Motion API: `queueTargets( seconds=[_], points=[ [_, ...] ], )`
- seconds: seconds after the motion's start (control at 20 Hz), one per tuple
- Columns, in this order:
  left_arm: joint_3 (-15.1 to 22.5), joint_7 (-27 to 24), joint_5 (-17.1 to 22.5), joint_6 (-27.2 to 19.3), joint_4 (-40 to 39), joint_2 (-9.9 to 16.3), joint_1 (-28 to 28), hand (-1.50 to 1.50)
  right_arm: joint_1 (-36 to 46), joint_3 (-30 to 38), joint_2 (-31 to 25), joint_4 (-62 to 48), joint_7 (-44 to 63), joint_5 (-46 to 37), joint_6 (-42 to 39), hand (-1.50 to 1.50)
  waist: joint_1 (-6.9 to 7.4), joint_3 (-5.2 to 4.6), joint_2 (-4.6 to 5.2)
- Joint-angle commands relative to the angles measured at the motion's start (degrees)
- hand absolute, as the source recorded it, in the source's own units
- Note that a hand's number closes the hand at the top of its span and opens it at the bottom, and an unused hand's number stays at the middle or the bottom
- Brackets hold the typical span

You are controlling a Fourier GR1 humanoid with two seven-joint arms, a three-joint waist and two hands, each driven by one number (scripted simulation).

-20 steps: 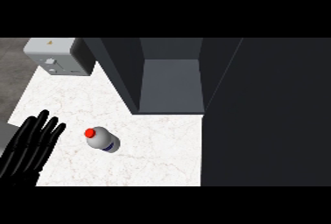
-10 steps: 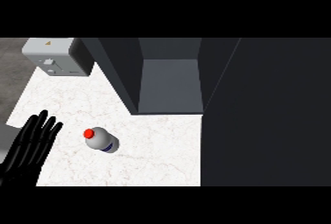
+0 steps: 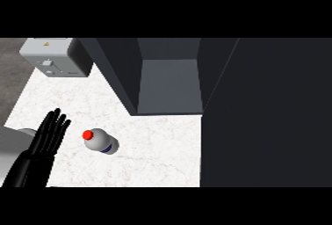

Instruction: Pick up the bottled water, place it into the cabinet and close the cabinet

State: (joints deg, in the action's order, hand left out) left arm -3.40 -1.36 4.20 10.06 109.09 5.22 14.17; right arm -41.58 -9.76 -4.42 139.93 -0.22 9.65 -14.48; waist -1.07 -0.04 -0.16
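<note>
Your left hand [image 3: 48, 134] has edged slightly rightward toward the bottle [image 3: 101, 141], fingers straight and spread, holding nothing. The bottle, red cap up, stands on the white counter [image 3: 156, 145] just beside that hand, near the open cabinet [image 3: 170, 83].

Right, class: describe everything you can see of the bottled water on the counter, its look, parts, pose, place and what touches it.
The bottled water is a small pale bottle with a red cap and a dark blue band low on its body. Seen from steeply above, its cap points toward the upper left. It rests on the white marbled counter, in front of the open cabinet. The left hand, fingers straight, is beside it on the left, apart from it. Nothing but the counter touches it.
</note>
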Motion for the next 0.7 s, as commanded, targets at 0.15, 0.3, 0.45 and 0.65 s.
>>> queueTargets(
  seconds=[0.15, 0.3, 0.45, 0.65],
  points=[
    [-1.52, -9.59, -3.88, -0.49, -18.72, -0.60, -7.60, -1.50, -5.51, 1.00, -1.42, 10.16, 0.73, 2.28, -1.07, -1.50, -0.34, -0.03, 0.13],
    [-3.30, -14.40, -3.90, -1.28, -25.11, -1.19, -9.62, -1.50, -8.54, -4.84, 0.74, 9.22, -2.27, -3.23, -1.30, -1.50, -0.27, -0.05, 0.07],
    [-4.73, -18.41, -3.59, -1.44, -31.65, -1.55, -10.89, -1.50, -11.24, -0.95, -1.60, 12.22, -2.58, 0.81, -2.31, -1.50, -0.39, -0.05, 0.09],
    [-6.08, -27.08, -5.56, -2.35, -42.33, -1.65, -13.29, -1.50, -11.10, 1.38, -3.03, 10.10, -4.12, 1.63, -3.54, -1.50, -0.42, -0.05, 0.16]
  ],
)
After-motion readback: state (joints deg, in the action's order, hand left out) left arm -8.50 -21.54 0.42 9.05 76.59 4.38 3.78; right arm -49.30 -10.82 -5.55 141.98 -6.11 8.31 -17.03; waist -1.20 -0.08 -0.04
